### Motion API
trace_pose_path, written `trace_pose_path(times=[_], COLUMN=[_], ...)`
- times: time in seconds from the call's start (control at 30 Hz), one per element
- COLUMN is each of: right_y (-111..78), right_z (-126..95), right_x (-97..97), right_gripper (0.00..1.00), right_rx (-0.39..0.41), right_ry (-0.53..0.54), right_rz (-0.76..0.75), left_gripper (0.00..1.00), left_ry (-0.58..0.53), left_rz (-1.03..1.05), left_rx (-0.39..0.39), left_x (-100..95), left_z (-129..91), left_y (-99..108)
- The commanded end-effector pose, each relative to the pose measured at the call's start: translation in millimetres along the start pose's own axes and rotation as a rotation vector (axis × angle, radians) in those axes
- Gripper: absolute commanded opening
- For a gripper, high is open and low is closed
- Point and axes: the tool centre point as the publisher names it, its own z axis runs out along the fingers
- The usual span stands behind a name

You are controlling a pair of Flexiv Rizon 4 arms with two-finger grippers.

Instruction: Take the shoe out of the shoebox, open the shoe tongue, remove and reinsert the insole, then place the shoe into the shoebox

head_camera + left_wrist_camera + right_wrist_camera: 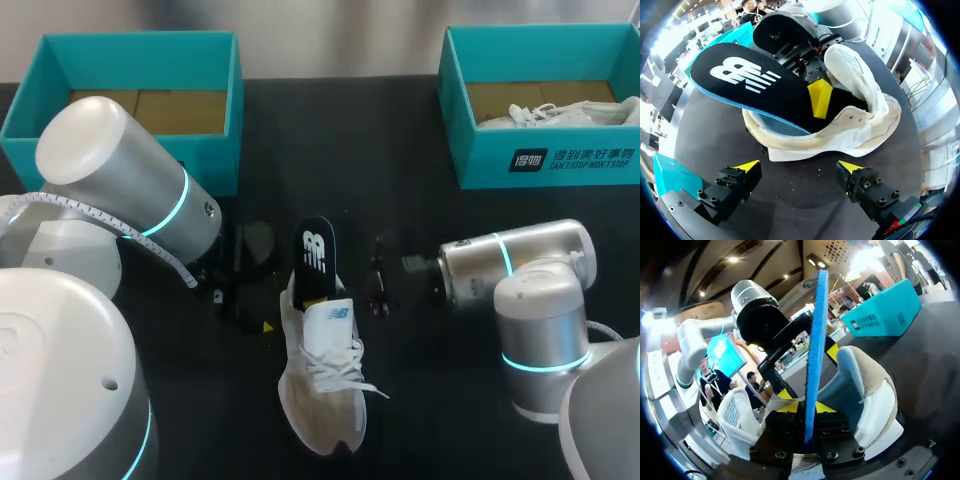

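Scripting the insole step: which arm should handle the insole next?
Right, probably. The right gripper is shut on the insole, standing partly out of the shoe; the left gripper hangs open beside the shoe, holding nothing.

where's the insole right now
The insole stands tilted at the middle of the table in the head view, its lower end inside the white shoe, held by the right gripper.

Insole (317,258) partly in shoe (320,395) on table (440,420)
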Motion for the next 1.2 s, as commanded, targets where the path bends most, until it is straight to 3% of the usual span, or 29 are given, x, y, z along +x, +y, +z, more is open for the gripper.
trace_pose_path(times=[0.03, 0.33, 0.5, 0.63, 0.67, 0.9, 1.2], right_y=[11.5, 31.8, 38.3, 40.1, 39.4, 18.0, -2.4], right_z=[-0.6, 3.4, 5.9, 5.9, 5.7, 5.3, 5.7], right_x=[3.4, 6.1, 2.8, -0.8, -1.9, -10.1, -4.5], right_gripper=[0.35, 0.35, 0.27, 0.14, 0.00, 0.00, 0.00], right_rx=[0.010, 0.047, 0.051, 0.043, 0.041, 0.033, 0.044], right_ry=[-0.004, 0.007, 0.007, -0.003, -0.005, -0.003, -0.018], right_rz=[-0.029, -0.094, -0.101, -0.087, -0.079, 0.028, 0.145], left_gripper=[1.00, 1.00, 1.00, 1.00, 1.00, 1.00, 1.00], left_ry=[0.000, 0.000, 0.000, 0.000, 0.000, 0.000, 0.000], left_rz=[0.001, 0.001, 0.001, 0.001, 0.001, 0.001, 0.001], left_rx=[0.002, 0.002, 0.002, 0.002, 0.002, 0.002, 0.002], left_x=[0.7, 0.7, 0.7, 0.7, 0.7, 0.7, 0.7], left_z=[-0.8, -0.8, -0.8, -0.8, -0.8, -0.8, -0.8], left_y=[0.9, 0.9, 0.9, 0.9, 0.9, 0.9, 0.9])
